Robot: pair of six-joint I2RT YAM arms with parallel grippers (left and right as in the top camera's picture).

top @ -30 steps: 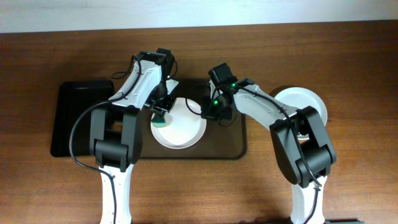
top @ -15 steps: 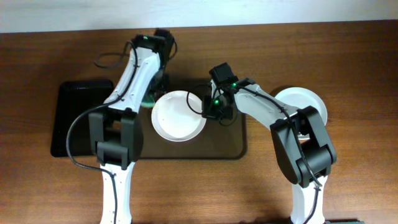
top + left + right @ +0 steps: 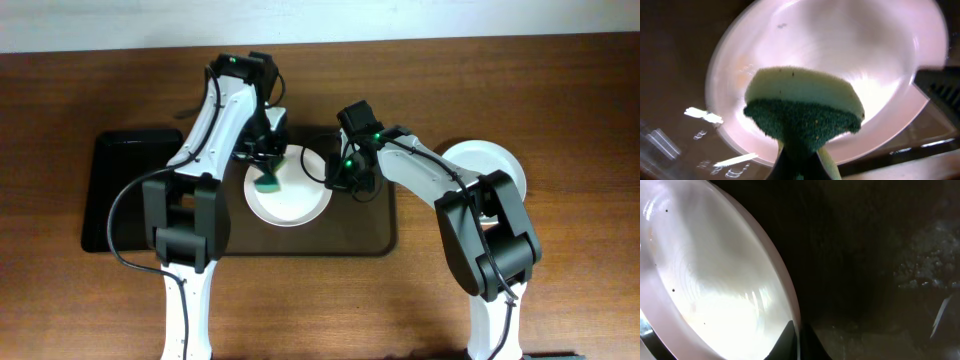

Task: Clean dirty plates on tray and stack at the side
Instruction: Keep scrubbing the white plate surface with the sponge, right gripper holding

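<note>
One side plate (image 3: 500, 160) shows only overhead; wrist views reveal left hand (image 3: 797, 161) clenching sponge (image 3: 801, 102), right hand (image 3: 798, 341) pinching another plate (image 3: 715, 280).

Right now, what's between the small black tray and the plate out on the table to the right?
The dark brown tray fills that stretch, carrying one plate with a green sponge over it; the overhead view shows it.

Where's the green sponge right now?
Overhead, the sponge is held in the left gripper, over the left side of the white plate on the brown tray.
</note>
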